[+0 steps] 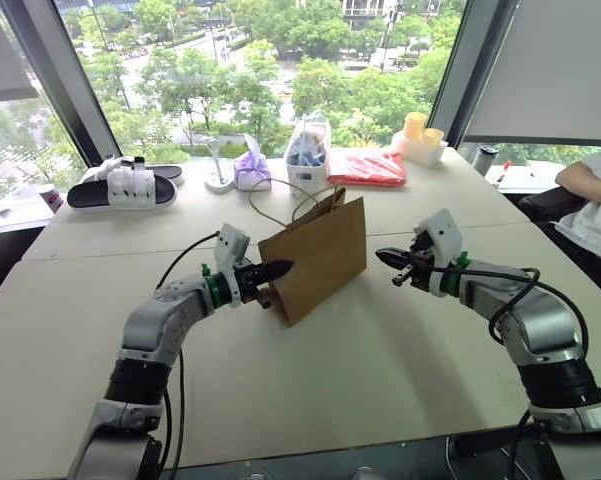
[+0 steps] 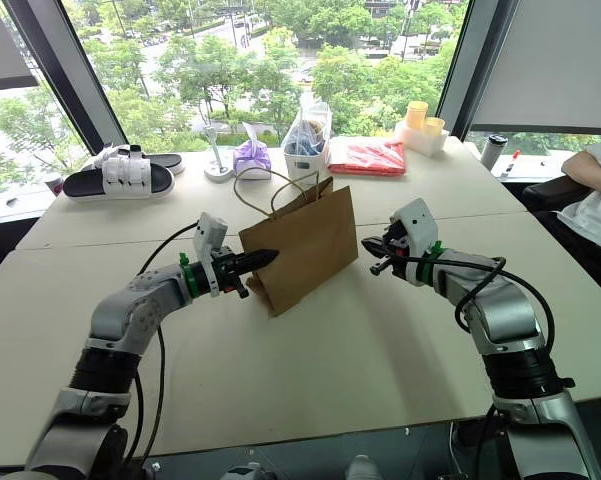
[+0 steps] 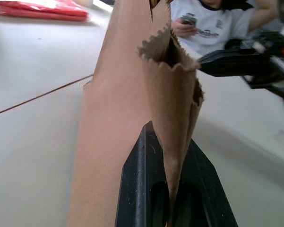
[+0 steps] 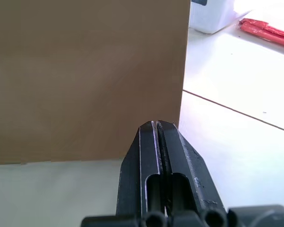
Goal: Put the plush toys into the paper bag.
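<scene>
The pale worktop (image 1: pixel 380 370) carries the paper bag (image 1: pixel 315 255) standing upright near its middle, well back from the near edge, string handles looped above its mouth. The left end effector (image 1: pixel 280 269) is clamped on the bag's side fold, paper pinched between its black fingers (image 3: pixel 137 189), while the right end effector (image 1: pixel 385 258) hangs just beside the bag's opposite face, apart from it, fingers pressed together on nothing. Along the far edge lie a black-and-white sandal (image 1: pixel 122 188), a red packet (image 1: pixel 368 167) and a purple pouch (image 1: pixel 251 170)
</scene>
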